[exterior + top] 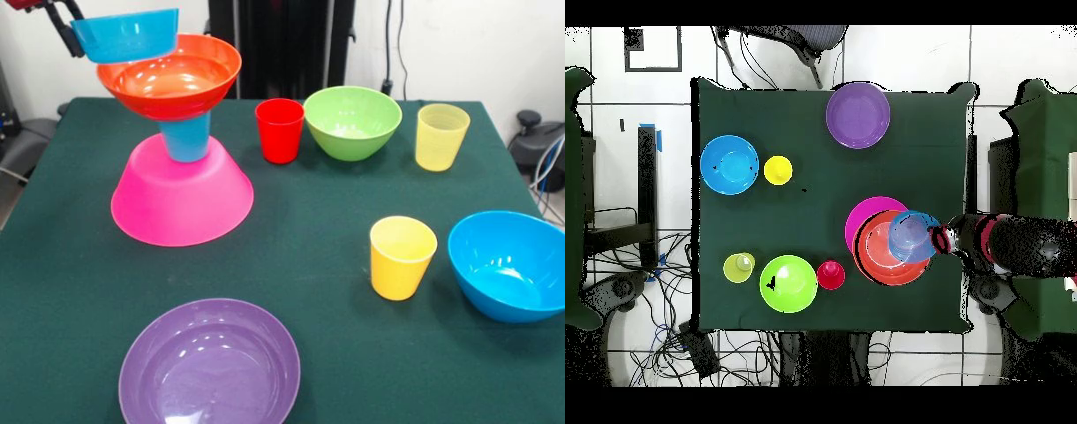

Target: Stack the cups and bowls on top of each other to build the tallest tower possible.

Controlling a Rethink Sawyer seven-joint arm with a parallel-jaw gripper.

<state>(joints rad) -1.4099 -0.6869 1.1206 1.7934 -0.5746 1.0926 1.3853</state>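
The tower stands at the left: a big pink bowl [181,199] upside down, a blue cup [187,140] on it, and an orange bowl [172,79] upright on the cup. Over the orange bowl's left rim hangs a small blue bowl [124,35], slightly tilted, with my gripper [71,31] shut on its left edge. From overhead the small blue bowl [913,235] overlaps the orange bowl [883,255], and my gripper [943,240] reaches in from the right.
A red cup [280,130], green bowl [352,121] and pale yellow cup [441,136] stand in a row at the back. A yellow cup [402,257] and a blue bowl [510,265] sit at the right, a purple bowl [209,367] at the front.
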